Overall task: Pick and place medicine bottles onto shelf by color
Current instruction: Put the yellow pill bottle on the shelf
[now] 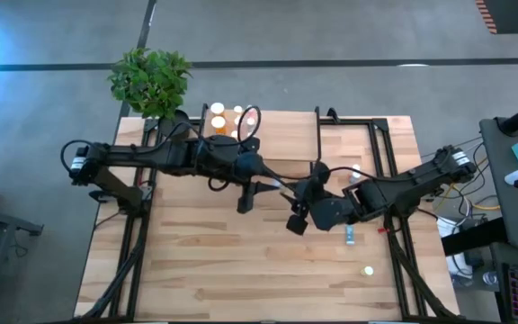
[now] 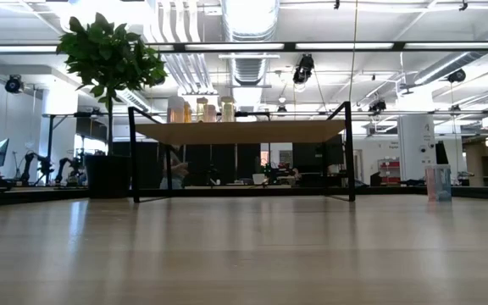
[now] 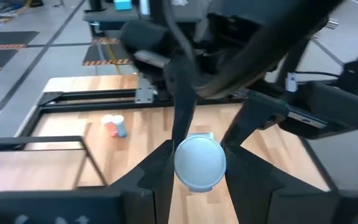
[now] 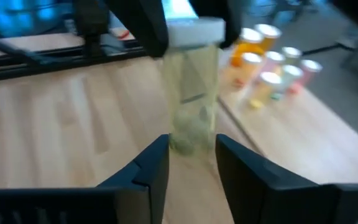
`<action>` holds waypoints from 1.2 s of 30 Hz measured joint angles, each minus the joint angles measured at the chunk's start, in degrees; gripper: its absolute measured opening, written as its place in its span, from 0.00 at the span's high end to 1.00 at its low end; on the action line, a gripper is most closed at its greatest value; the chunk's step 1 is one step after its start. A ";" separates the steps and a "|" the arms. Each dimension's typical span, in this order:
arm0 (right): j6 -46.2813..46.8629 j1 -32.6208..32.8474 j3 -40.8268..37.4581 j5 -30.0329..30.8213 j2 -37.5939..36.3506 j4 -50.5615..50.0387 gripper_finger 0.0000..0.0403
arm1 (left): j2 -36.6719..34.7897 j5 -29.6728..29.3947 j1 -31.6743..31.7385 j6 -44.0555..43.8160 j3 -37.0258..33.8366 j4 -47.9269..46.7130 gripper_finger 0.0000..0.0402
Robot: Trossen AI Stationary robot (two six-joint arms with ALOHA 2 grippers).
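Looks like a mid-air handoff: left tool (image 3: pixel 194 180) pinches the yellowish bottle (image 4: pixel 192 93) by its cap, right tool (image 4: pixel 191 155) sits narrowly parted around its base, shelf (image 1: pixel 286 135) behind.

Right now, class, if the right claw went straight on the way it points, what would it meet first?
The right claw would at once meet the pale yellow bottle, which the left claw holds by its white cap; exact gap unclear.
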 joint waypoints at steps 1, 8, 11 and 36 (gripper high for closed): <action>1.04 0.06 0.00 1.60 -0.21 -0.99 0.68 | -0.15 -0.23 0.53 0.00 0.02 0.00 0.73; 8.71 0.38 1.73 6.19 -4.79 -10.05 0.47 | -0.61 -0.48 5.98 0.87 1.70 -0.07 0.73; 10.68 0.38 1.84 9.05 -7.11 -10.10 0.36 | -0.54 -0.36 9.77 5.49 3.00 0.02 0.73; 23.28 -1.04 1.73 15.87 -5.95 -13.54 0.29 | 18.92 13.23 37.57 24.20 7.94 -0.44 0.73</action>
